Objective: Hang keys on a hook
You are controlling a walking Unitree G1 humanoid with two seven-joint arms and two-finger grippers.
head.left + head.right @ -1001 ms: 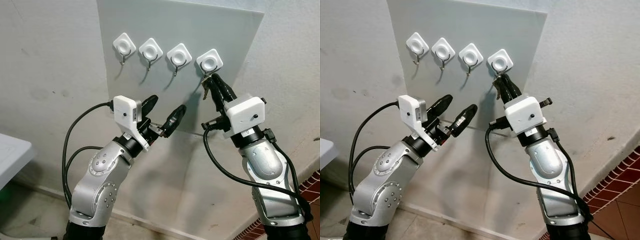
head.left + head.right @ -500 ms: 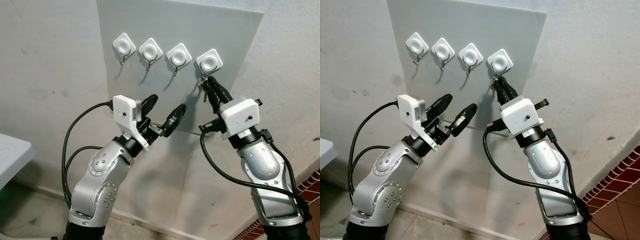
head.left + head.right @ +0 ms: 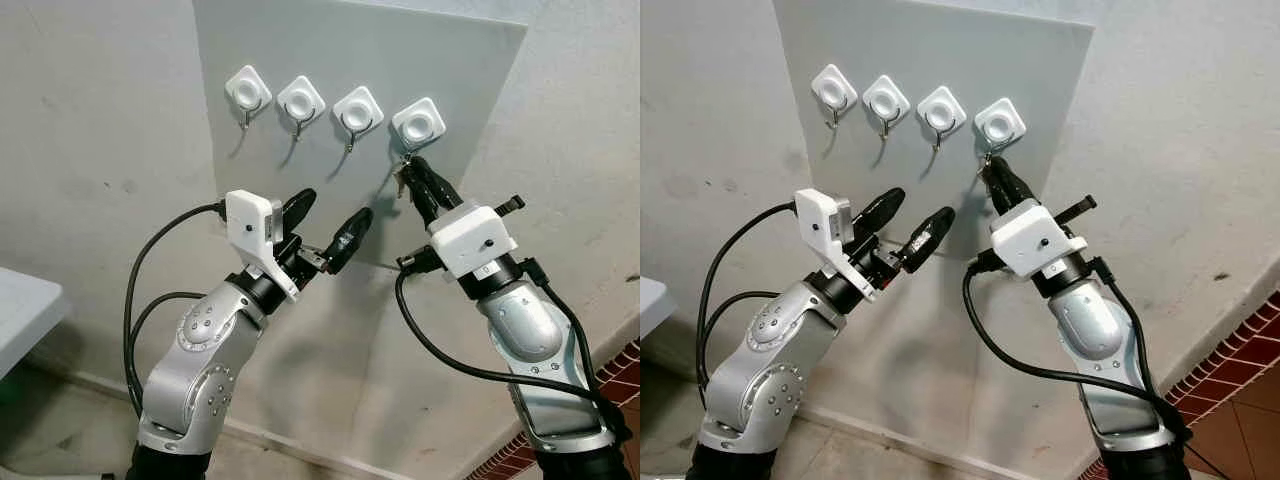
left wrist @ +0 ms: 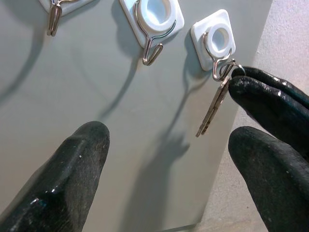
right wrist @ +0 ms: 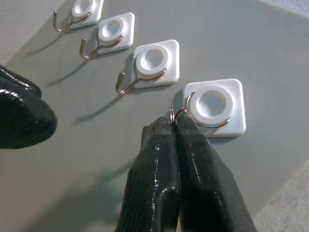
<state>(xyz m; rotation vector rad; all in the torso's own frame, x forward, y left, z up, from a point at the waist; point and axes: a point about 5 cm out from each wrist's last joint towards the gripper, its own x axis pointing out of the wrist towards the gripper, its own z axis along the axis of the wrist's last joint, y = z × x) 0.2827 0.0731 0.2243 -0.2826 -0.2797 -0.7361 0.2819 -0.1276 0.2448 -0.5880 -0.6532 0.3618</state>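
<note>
Where the keys (image 4: 216,104) hang, they sit at the rightmost of 4 hooks, their ring (image 5: 172,114) looped at the wire of that hook (image 4: 215,65) and the blades dangling down against the grey board (image 3: 330,120). The right end effector (image 3: 408,172) is raised to that spot with its 2 black fingers (image 5: 164,164) pressed together, pinching the keys at the ring just below the hook's white square base (image 5: 215,106). In the right wrist view the fingertips touch each other with the ring poking out between them, right against the curved wire. Whether the ring rests fully on the hook or is only held against it cannot be told.

To the left along the board, the other 3 hooks (image 3: 299,102) stand in a row, each a white square pad with a small metal hook below it, all bare. The board is fixed flat to a pale wall (image 3: 100,120).

The left end effector (image 3: 326,222) is held up lower and to the left of the keys, well apart from them, its 2 fingers (image 4: 72,169) spread wide with nothing between them. Black cables (image 3: 140,290) loop from both silver arms. At the lower right edge a strip of red brick-patterned floor (image 3: 1240,400) shows, and at the far left a corner of a white surface (image 3: 25,310).
</note>
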